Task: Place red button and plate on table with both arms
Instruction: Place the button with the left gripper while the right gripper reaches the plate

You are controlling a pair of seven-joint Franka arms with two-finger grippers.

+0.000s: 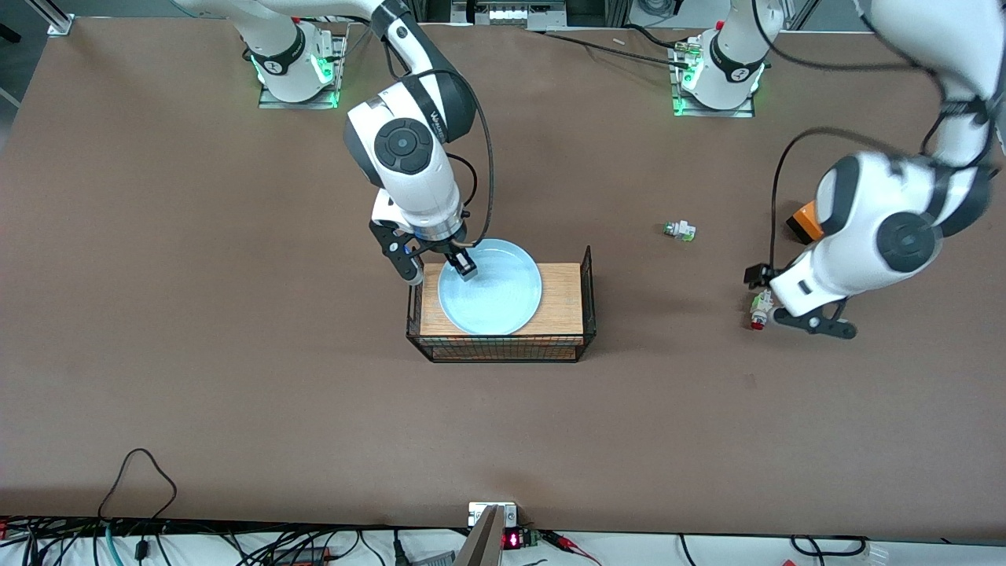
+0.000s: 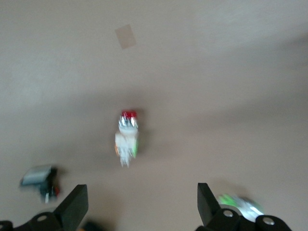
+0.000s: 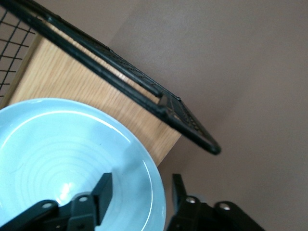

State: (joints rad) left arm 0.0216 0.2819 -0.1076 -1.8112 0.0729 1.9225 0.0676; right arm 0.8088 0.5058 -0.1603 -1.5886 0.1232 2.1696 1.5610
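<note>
Wire basket [image 1: 500, 346] with wooden top bore the plate [image 1: 491, 287], right hand [image 1: 462, 266] straddled its rim, not clenched, red button [image 1: 758, 310] lay on table [image 1: 236, 354] under released left hand [image 2: 142, 202]

Even overhead light, soft shadows, left wrist view blurred

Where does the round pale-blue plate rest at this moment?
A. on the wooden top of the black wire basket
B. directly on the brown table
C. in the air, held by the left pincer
A: the round pale-blue plate lies on the wooden top of the black wire basket, its rim between the right pincer's fingers.
</note>
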